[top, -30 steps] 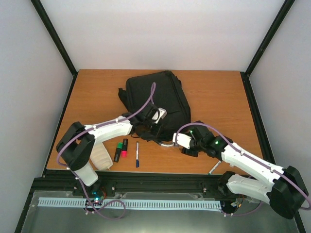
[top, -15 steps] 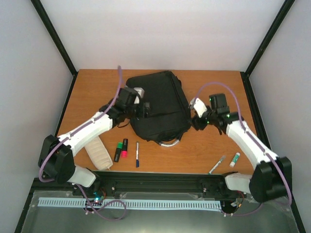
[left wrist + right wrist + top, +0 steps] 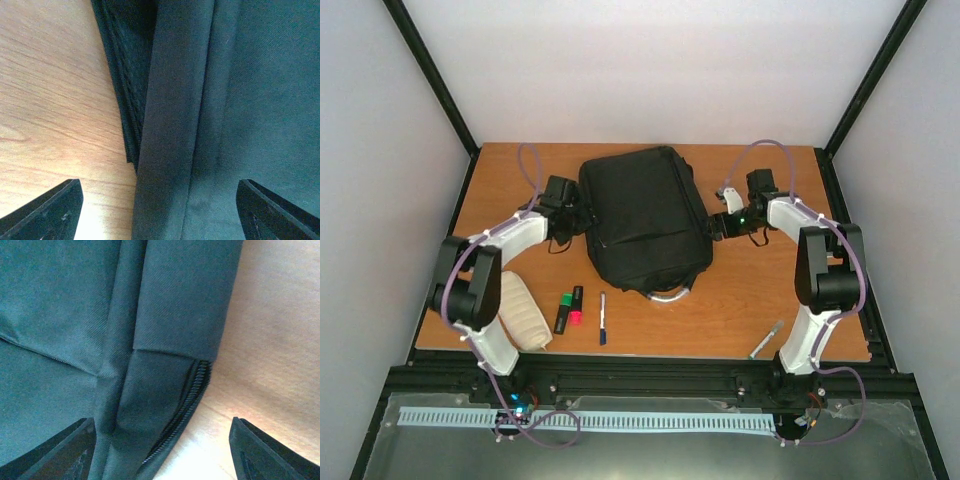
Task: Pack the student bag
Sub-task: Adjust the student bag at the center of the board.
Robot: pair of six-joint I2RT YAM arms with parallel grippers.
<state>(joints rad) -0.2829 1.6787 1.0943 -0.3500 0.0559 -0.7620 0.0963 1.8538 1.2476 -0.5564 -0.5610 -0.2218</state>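
Black student bag [image 3: 645,215] flat on desk [image 3: 500,180], long axis near-to-far, sits btwn both hands. Its left edge is btwn the spread fingers [image 3: 50,210] of left hand [image 3: 580,218], open, no pinch. Same w/ right hand [image 3: 722,226]: open, straddling right edge by the zip [image 3: 185,405]. Neither arm nearer; bag inboard of each.

A large black backpack [image 3: 645,215] of matt, finely woven twill cloth lies on a smooth orange-brown wood-grain desk [image 3: 760,290].
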